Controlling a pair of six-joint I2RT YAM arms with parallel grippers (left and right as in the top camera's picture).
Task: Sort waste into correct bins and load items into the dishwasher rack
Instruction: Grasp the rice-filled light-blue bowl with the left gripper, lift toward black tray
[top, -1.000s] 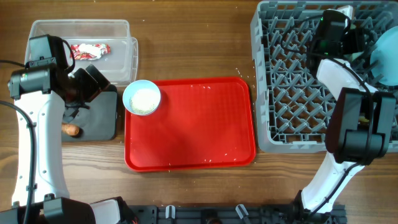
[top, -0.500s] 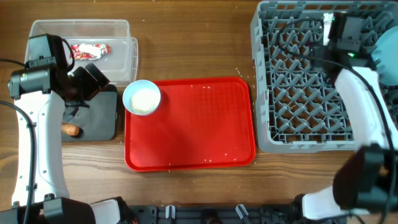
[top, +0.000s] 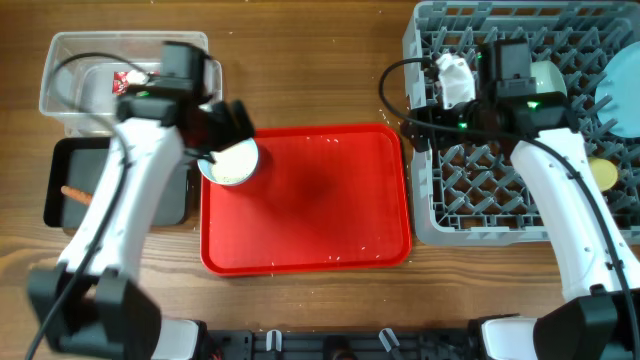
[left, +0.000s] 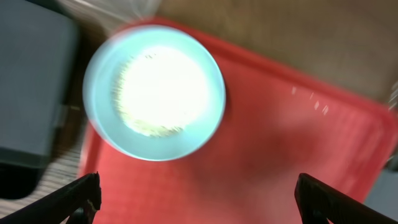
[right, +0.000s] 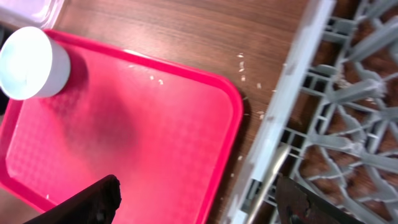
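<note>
Overhead: a round white bowl of rice-like grains (top: 229, 161) stands in the far-left corner of the large red plastic tray (top: 320, 220). A crumpled red-and-white wrapper (top: 128, 80) lies in the clear plastic tub (top: 60, 60).

Left wrist: the left gripper (left: 199, 199) is spread wide and empty, over the bowl.

Right wrist: the right gripper (right: 199, 202) is spread wide and empty, beside the grey pegged plastic crate (right: 348, 93).

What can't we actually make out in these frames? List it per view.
- Snack wrapper: overhead view, mostly hidden behind the left arm and its cable.
- Light-blue plate: overhead view, cut off by the right edge.
- Pale-green bowl: overhead view, partly under the right arm.
- White bowl: left wrist view, blurred and overexposed, so single grains inside are unreadable.
</note>
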